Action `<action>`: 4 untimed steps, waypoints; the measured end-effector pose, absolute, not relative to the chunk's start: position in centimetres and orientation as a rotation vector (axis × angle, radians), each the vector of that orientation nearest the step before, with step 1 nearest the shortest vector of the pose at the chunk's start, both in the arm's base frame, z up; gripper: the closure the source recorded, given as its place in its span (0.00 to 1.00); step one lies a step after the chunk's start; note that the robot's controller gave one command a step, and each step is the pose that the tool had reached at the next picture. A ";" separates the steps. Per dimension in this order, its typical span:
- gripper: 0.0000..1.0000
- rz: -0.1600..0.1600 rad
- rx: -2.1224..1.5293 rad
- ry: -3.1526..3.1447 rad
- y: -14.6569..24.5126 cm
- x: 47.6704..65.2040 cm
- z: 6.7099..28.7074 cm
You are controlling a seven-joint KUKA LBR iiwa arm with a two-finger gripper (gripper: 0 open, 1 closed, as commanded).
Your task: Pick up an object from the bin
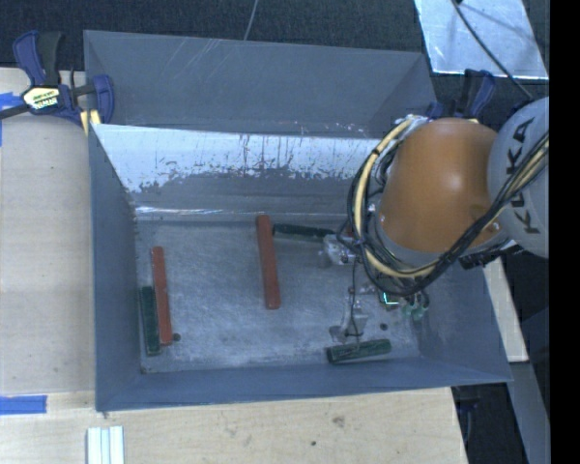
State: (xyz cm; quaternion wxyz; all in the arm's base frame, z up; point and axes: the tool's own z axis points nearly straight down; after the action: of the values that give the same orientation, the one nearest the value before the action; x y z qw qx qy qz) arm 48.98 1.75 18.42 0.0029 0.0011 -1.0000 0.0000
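A short green bar (359, 352) lay flat on the floor of the bin (114, 288), near the bin's lower right corner as the camera saw it and close along its lower wall. The end effector (352, 332) stood just above that bar in the view, its tip close to the bar's left end. Nothing could be seen gripped in it. Whether it touched the bar was unclear, and whether it was open or closed could not be told.

Over the end effector sat the rounded orange cover (435, 187) of the wrist. It was ringed by loops of yellow and black cables (369, 187) and hung above the right part of the bin, hiding some of the floor and right wall there.

A thin dark rod (302, 230) lay near the bin's upper wall, running from about the middle of the floor toward the right until it passed under the wrist. Its left end was just beside the top of a red stick (268, 262). That stick lay lengthwise near the middle of the bin, well apart from the green bar.

By the bin's left wall lay two more pieces side by side. One was a second red stick (159, 291). The other was a darker green piece (149, 323), just to its left and reaching lower toward the bin's lower left corner. The rest of the floor was bare grey metal, scuffed and streaked.
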 end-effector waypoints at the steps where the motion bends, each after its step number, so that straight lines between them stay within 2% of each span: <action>1: 0.00 -0.001 0.003 -3.145 1.8 49.2 18.8; 2: 0.00 0.001 0.317 -3.130 -1.4 49.2 14.5; 3: 0.00 0.000 0.607 -3.083 -4.1 49.0 11.1; 4: 0.00 0.002 0.707 -3.065 -3.4 49.2 8.5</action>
State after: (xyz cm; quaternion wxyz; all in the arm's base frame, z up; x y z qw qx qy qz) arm 49.17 -3.44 8.48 -0.0020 0.2249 -0.9744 0.0006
